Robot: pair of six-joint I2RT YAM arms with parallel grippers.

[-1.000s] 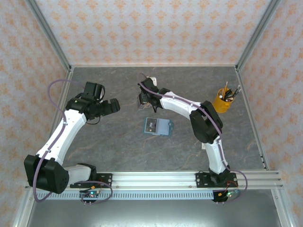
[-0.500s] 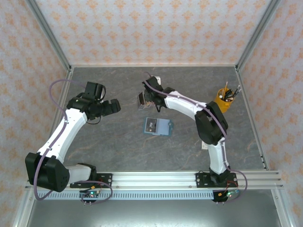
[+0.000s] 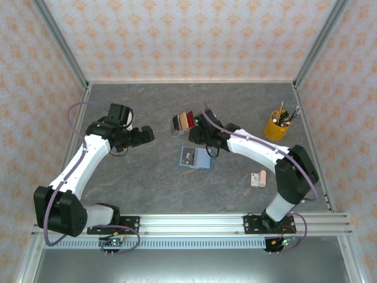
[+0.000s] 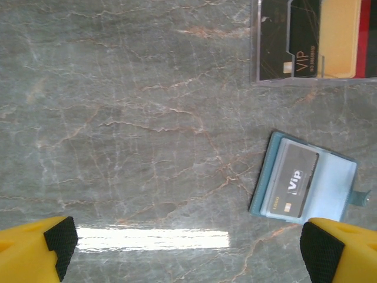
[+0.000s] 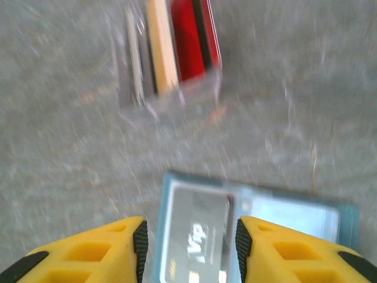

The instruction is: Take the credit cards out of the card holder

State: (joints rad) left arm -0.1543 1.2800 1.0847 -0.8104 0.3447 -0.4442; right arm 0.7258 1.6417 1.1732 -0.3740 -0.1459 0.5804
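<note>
**Card holder (image 3: 203, 160), a flat blue-teal folding sleeve, lies open at mid-surface under the right gripper**

The grey marble-patterned surface (image 3: 147, 177) carries everything. The white-and-black left arm (image 3: 82, 159) reaches over its left part. The left gripper (image 4: 188, 244) is spread wide with nothing between its yellow fingers, and it is well apart from the card holder. The right arm (image 3: 259, 150) stretches across to the centre. The right gripper (image 5: 188, 242) hovers over the card holder with its fingers apart, pinching nothing, though that wrist view is blurred.

The card holder lies flat near the middle of the surface, its lighter blue inner pockets facing up. Just beyond it, not touching, stands a clear plastic tray (image 3: 175, 125). At the far right is a round yellow pen cup (image 3: 273, 127) with pens in it.

One grey rectangular plastic card marked "Vip" (image 4: 291, 184) sits in the left half of the card holder. Three more cards stand side by side in the tray: a dark card marked "VIP" (image 4: 294, 29), a tan card (image 4: 339, 35) and a red card (image 5: 189, 44). A small pink-and-white box (image 3: 258, 178) lies on the right of the surface, nearer the arm bases.
</note>
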